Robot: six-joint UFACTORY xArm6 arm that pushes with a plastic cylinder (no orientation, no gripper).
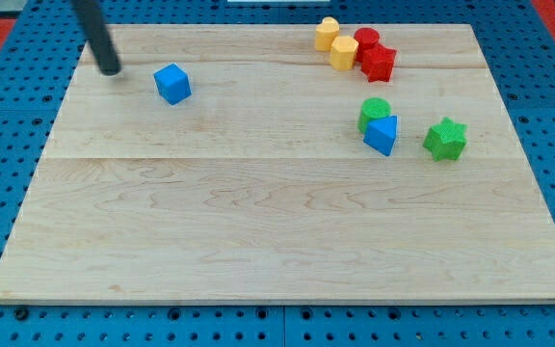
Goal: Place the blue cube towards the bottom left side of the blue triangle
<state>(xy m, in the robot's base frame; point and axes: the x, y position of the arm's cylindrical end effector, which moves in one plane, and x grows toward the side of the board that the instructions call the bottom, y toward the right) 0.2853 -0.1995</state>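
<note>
The blue cube [172, 84] sits on the wooden board near the view's top left. The blue triangle [382, 134] lies at the view's right of centre, touching a green cylinder [375, 112] just above it. My tip [110, 70] is at the view's top left, a short way to the left of the blue cube and slightly above it, not touching it. The rod rises from the tip toward the view's top edge.
A green star [445, 139] lies to the right of the blue triangle. At the view's top right is a cluster: two yellow blocks [328, 33] [344, 52], a red cylinder [366, 40] and a red star [379, 63]. The board [258, 231] rests on a blue pegboard.
</note>
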